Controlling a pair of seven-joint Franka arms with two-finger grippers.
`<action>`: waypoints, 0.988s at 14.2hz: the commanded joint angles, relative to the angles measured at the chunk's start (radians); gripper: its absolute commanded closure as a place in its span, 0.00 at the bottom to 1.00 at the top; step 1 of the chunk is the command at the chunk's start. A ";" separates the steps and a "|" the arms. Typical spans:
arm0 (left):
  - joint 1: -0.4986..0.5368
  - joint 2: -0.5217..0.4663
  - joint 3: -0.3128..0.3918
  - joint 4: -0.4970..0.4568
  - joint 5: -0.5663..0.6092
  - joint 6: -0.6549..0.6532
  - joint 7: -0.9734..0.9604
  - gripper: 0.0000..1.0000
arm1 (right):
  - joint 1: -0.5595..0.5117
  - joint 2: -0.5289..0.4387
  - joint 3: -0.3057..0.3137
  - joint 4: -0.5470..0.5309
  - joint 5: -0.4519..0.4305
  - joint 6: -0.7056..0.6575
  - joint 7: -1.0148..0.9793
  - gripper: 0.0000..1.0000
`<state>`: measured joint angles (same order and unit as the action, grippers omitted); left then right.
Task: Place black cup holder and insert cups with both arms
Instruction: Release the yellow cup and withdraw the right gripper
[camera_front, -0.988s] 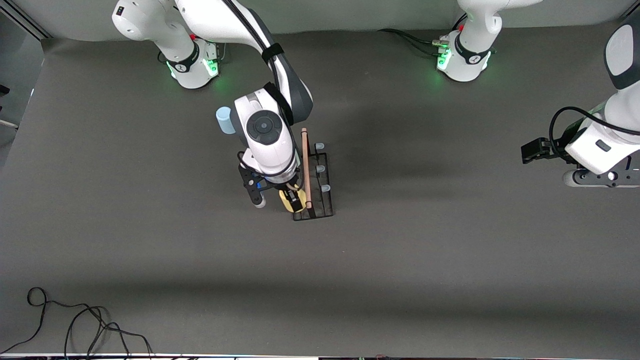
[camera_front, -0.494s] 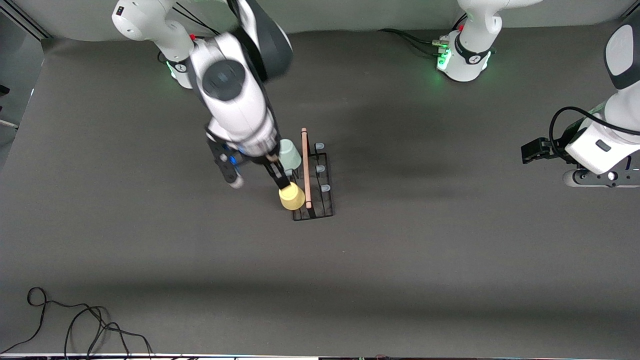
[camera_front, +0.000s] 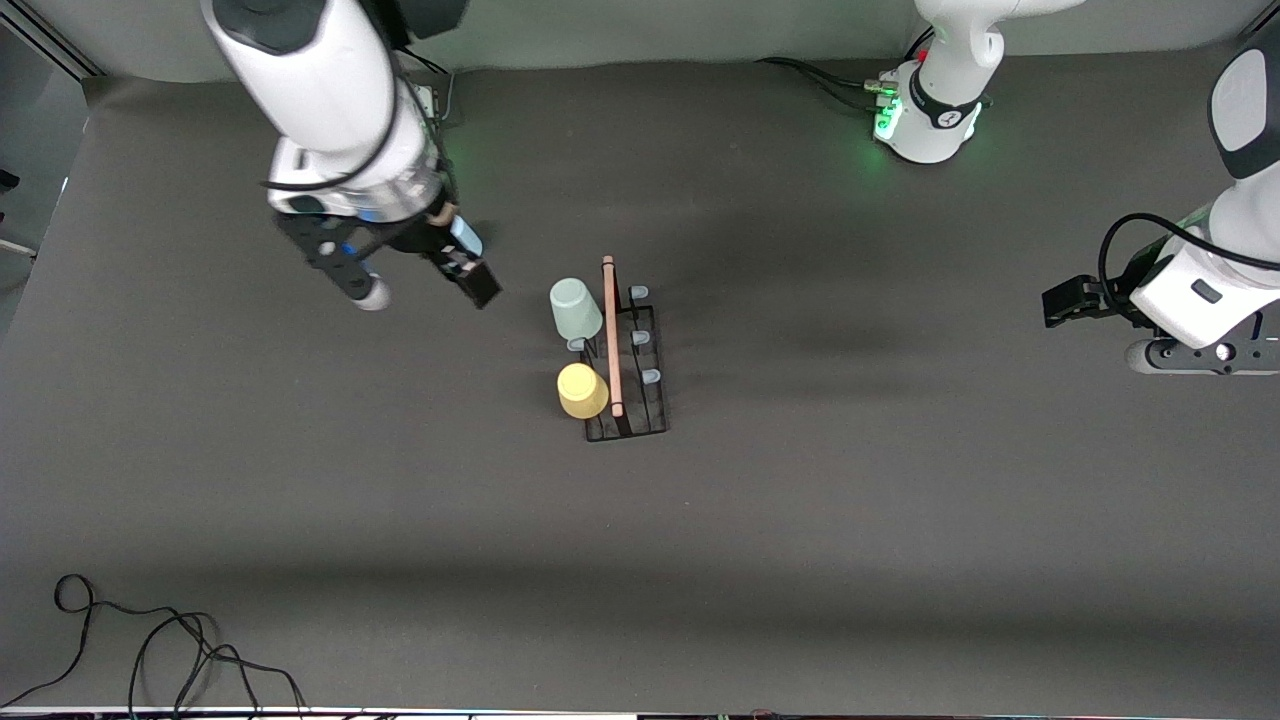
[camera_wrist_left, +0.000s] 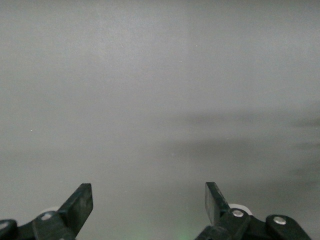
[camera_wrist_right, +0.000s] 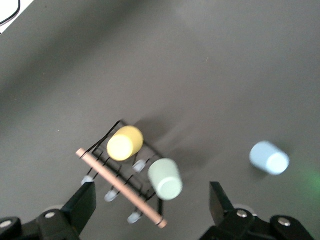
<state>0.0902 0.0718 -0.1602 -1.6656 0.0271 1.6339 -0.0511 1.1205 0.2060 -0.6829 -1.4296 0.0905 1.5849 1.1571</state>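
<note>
Two cups (camera_front: 580, 345) racked; right tool (camera_front: 425, 270) open, aloft.

In the front view, the light blue cup (camera_front: 464, 236) is mostly covered by the right gripper (camera_front: 425, 285); only a sliver shows. The right arm (camera_front: 320, 100) is cut off by the top edge, and its base is hidden under it. The left arm (camera_front: 1225, 250) is cut off by the picture's edge, but the left gripper's fingers can be seen there. In the right wrist view, the black cup holder (camera_wrist_right: 122, 177) is clear and its peg tips are distinct. The cable (camera_front: 140, 640) runs off the bottom edge.
</note>
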 joint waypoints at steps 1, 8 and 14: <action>0.003 -0.009 -0.002 0.001 0.011 -0.005 0.014 0.00 | -0.156 -0.120 0.102 -0.072 -0.054 -0.031 -0.199 0.00; 0.003 -0.009 -0.002 0.001 0.011 -0.005 0.014 0.00 | -0.871 -0.267 0.580 -0.170 -0.118 -0.036 -0.799 0.00; 0.003 -0.009 -0.002 0.001 0.011 -0.005 0.014 0.00 | -1.107 -0.247 0.625 -0.163 -0.080 -0.022 -1.229 0.00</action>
<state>0.0902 0.0718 -0.1601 -1.6657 0.0271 1.6339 -0.0511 0.0516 -0.0439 -0.0805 -1.5842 -0.0062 1.5477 0.0212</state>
